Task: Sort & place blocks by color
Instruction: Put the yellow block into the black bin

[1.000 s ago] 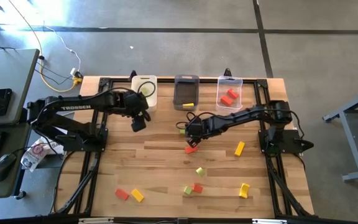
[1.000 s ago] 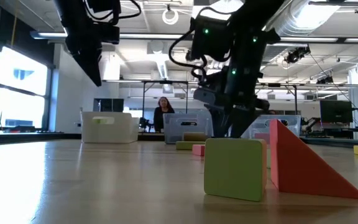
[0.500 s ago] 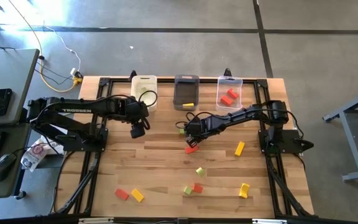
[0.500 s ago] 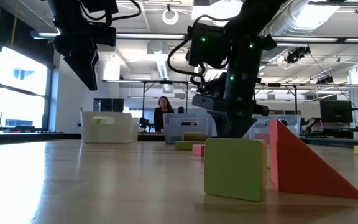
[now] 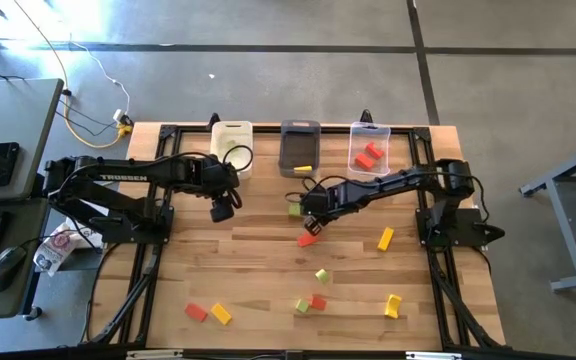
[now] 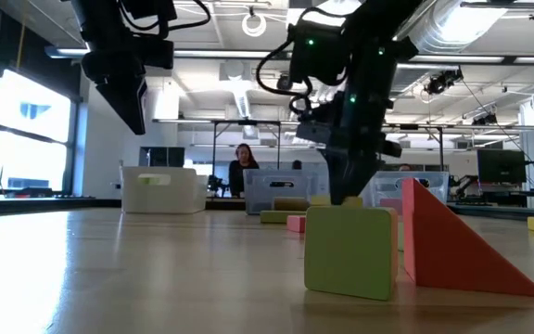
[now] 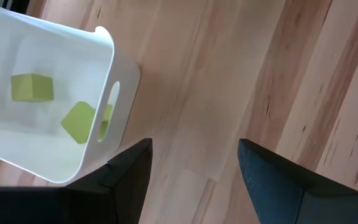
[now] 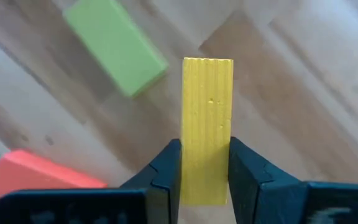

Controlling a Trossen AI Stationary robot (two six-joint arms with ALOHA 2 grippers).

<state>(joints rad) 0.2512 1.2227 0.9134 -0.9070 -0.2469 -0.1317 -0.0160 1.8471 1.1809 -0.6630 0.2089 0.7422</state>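
My right gripper (image 5: 314, 206) stands at mid-table, shut on a yellow bar block (image 8: 207, 112). A light green block (image 8: 115, 45) and a red wedge (image 8: 39, 176) lie on the wood right beside it. Other red, yellow and green blocks lie scattered toward the near edge, such as a yellow one (image 5: 385, 238) and a green one (image 5: 321, 274). My left gripper (image 5: 221, 210) hangs open over bare wood just in front of the white bin (image 7: 55, 99), which holds two green blocks. My right gripper pinches the yellow bar's two long sides (image 8: 207, 177) between its two fingers (image 8: 169, 163), near one end. The fingers come from above, pointing down, and lie across the bar. In the low view the bar (image 6: 323, 199) seems to hang level, just above the tabletop.
Three bins stand along the far edge: white (image 5: 233, 140), dark grey (image 5: 300, 135) with a yellow block, and clear (image 5: 370, 135) with red blocks. In the low view a green block (image 6: 350, 250) and a red wedge (image 6: 452, 246) sit close to the camera. A person shows beyond the table.
My right gripper has shut on the yellow bar and shifted slightly toward the table's right edge, leaving the green block more exposed. My left gripper first drew a little away from the white bin toward the near edge, then kept still, open.
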